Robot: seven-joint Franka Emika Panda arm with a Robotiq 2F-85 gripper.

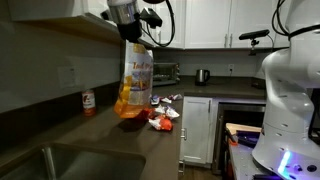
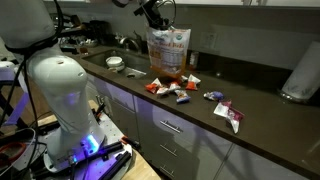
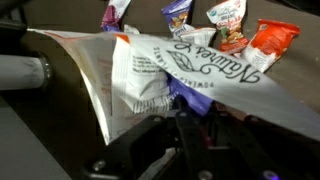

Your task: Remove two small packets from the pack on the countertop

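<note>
The pack is a tall bag with an orange-yellow base and a white printed upper. It hangs above the dark countertop, held at its top by my gripper. In the other exterior view the gripper pinches the pack from above. In the wrist view the jaws are shut on the pack's crumpled white upper. Several small packets lie on the counter near the pack. They also show in an exterior view and along the top of the wrist view.
A small red and white container stands near the wall. A steel sink is set in the counter. A toaster oven and a kettle stand behind the pack. More packets lie farther along, with a paper roll beyond.
</note>
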